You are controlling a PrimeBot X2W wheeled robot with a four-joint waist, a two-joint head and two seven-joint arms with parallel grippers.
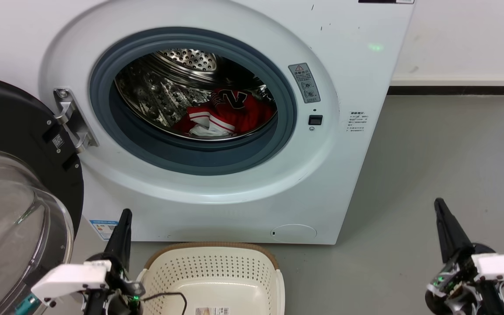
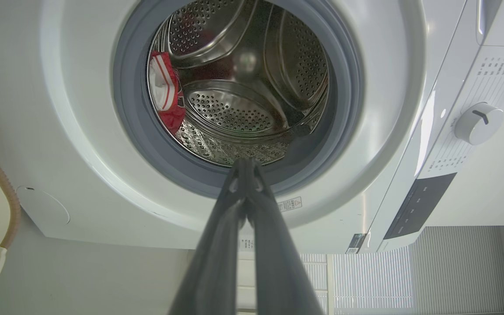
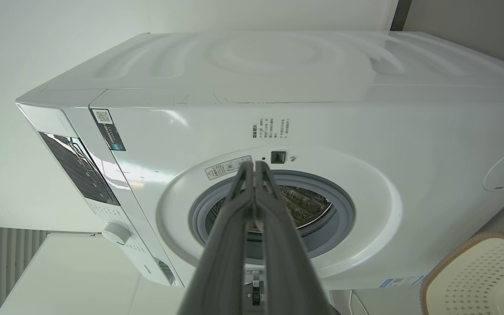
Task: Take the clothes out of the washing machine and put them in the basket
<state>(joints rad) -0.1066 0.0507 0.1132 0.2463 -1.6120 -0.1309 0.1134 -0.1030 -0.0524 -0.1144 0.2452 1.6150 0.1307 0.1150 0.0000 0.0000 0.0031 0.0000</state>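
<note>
Left gripper [image 1: 125, 217] and right gripper [image 1: 439, 204] were both clenched empty, low before the washer [image 1: 348, 144], clothes [image 1: 230, 111] lay in the drum [image 1: 160, 87], basket [image 1: 211, 247] just below; first grab looked unstarted, next needs one gripper opened and reaching in.

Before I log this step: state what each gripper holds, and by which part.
Nothing is held. The left gripper and the right gripper are both shut on nothing; the clothes lie in the washing machine.

The grey floor [image 1: 431, 153] bears the washing machine [image 1: 365, 65]; the basket [image 1: 210, 246] sits just before it.
</note>
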